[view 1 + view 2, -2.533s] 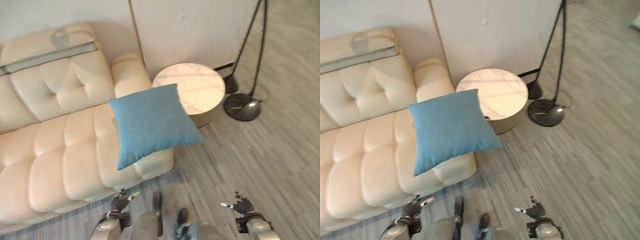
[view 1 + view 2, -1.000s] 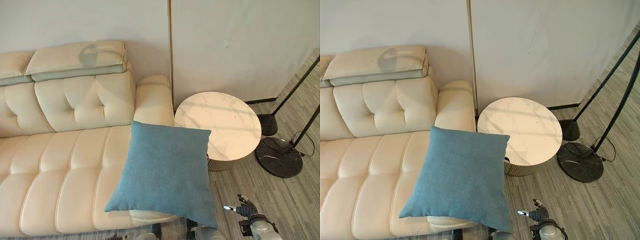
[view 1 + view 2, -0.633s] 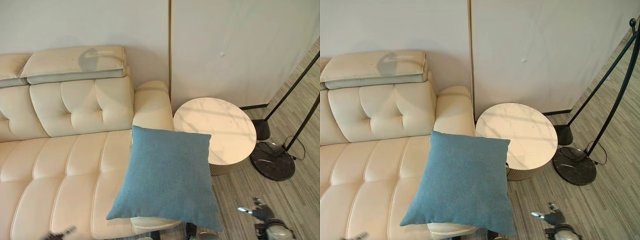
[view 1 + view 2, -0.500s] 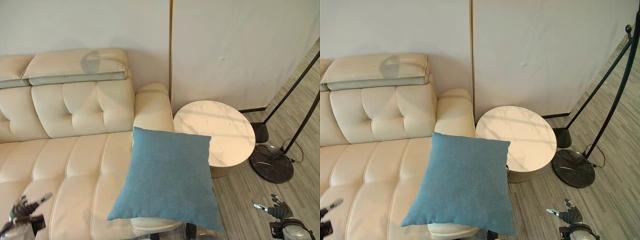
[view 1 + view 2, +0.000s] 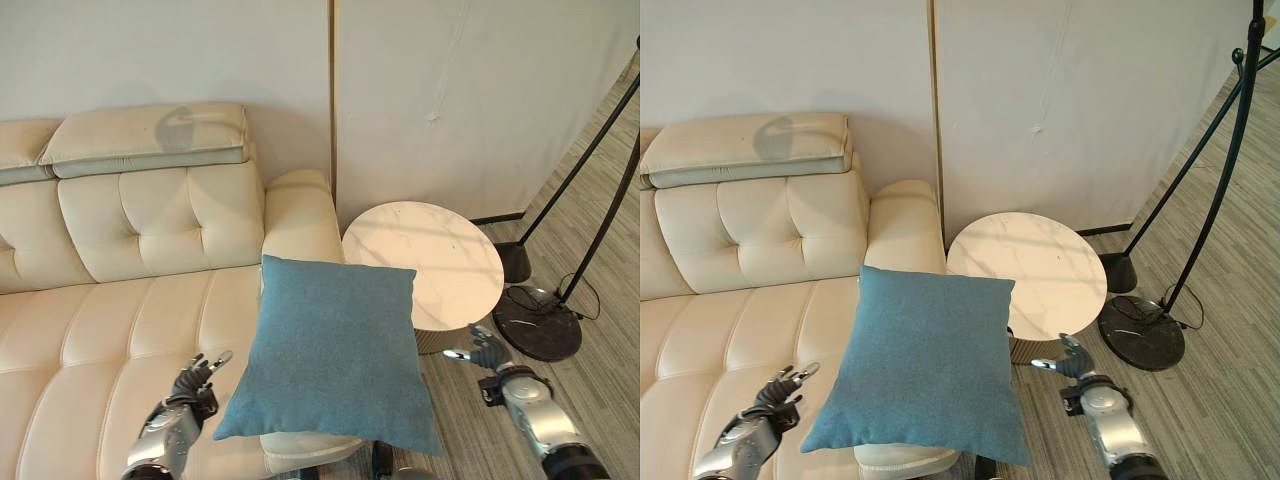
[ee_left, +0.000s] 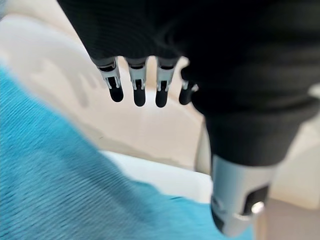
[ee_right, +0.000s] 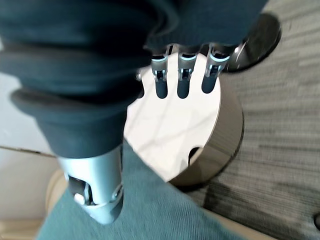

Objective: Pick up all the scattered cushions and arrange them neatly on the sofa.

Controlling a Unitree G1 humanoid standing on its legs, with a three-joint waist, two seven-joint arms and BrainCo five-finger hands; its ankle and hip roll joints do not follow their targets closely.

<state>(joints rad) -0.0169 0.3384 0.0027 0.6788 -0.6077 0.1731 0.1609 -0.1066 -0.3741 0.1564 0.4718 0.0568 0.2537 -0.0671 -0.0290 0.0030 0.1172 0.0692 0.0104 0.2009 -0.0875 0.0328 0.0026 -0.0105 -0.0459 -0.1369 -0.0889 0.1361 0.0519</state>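
Note:
A blue square cushion (image 5: 335, 350) lies flat on the right end of the cream sofa (image 5: 130, 300), with its near corner hanging over the seat's front edge. My left hand (image 5: 192, 385) hovers open over the seat just left of the cushion, apart from it. In the left wrist view its fingers (image 6: 139, 87) are straight, with the cushion (image 6: 50, 190) close beside them. My right hand (image 5: 482, 352) is open, low to the right of the cushion and in front of the round table. Its fingers (image 7: 180, 77) point at the table top and hold nothing.
A round marble-topped side table (image 5: 425, 262) stands against the sofa's right armrest (image 5: 300, 215). Right of it is a floor lamp with a dark round base (image 5: 540, 325) and thin black poles. A pale wall runs behind, over grey striped floor (image 5: 1210, 400).
Both hands have risen and moved inward, the left from the far lower left, the right from the bottom right, and now flank the cushion. The cushion has not moved.

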